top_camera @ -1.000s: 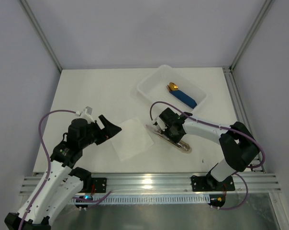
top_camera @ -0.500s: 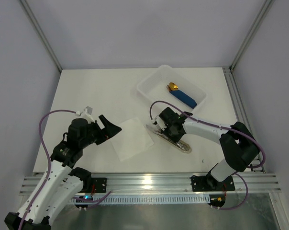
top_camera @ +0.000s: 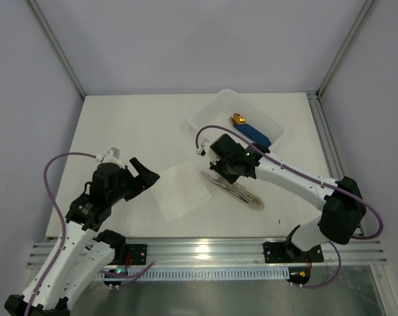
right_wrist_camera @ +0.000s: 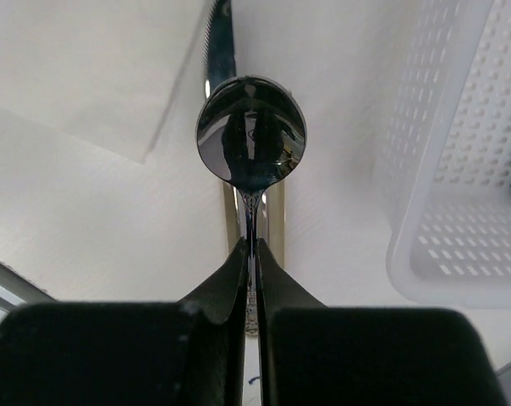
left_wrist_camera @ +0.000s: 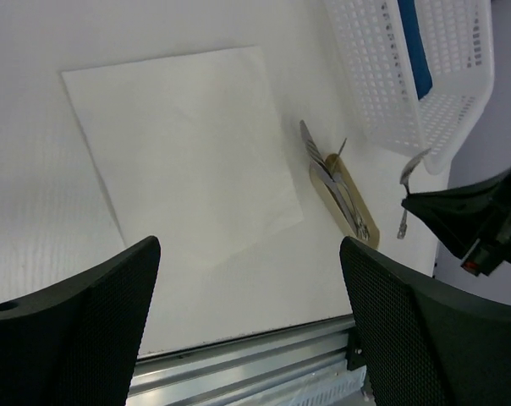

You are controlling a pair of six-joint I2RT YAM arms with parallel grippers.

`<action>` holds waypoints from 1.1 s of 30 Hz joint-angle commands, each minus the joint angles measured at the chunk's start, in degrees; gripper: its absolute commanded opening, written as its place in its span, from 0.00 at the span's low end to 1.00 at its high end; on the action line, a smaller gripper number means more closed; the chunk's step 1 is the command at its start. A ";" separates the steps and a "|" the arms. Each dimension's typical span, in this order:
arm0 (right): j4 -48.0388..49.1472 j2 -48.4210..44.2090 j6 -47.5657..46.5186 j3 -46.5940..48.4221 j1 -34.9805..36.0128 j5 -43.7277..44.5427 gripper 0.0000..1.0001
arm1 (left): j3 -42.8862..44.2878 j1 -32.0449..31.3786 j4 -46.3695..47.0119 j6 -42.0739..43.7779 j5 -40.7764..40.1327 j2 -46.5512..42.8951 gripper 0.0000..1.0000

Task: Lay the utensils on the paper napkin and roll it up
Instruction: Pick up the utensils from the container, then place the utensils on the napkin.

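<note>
We have just pinched a spoon [right_wrist_camera: 251, 135] in the right tool [right_wrist_camera: 251, 254] and raised it off the other utensils [top_camera: 238, 191], which lie beside the napkin [top_camera: 180, 191] toward the surface's [top_camera: 120, 128] right edge. The left tool [left_wrist_camera: 249, 249] hangs spread, and the napkin is bare as yet.

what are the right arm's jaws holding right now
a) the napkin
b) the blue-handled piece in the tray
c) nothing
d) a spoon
d: in the right wrist view the right arm's jaws are shut on the thin handle of a spoon, its bowl sticking out in front of them.
</note>
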 commanded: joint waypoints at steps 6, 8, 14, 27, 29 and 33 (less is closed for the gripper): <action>-0.36 11.96 -0.28 17.87 8.07 -2.82 0.04 | 8.78 0.25 -17.64 -3.47 -28.04 -3.30 0.89; -0.18 15.23 -0.81 20.43 8.86 -3.79 0.04 | 10.01 0.25 -20.54 -3.82 -30.52 -3.30 0.90; 0.52 25.08 -1.77 27.29 10.53 -5.46 0.04 | 12.30 0.25 -23.11 -5.59 -33.79 -3.30 0.90; -0.80 35.45 -4.24 35.91 13.79 -5.82 0.04 | 12.83 0.25 -21.17 -5.58 -34.75 -6.37 0.90; -0.88 36.25 -4.50 36.79 13.87 -5.99 0.04 | 13.00 0.25 -21.52 -5.50 -34.75 -6.72 0.90; -1.59 38.36 -5.20 39.25 14.05 -4.15 0.04 | 13.27 0.25 -21.87 -5.15 -34.57 -7.60 0.90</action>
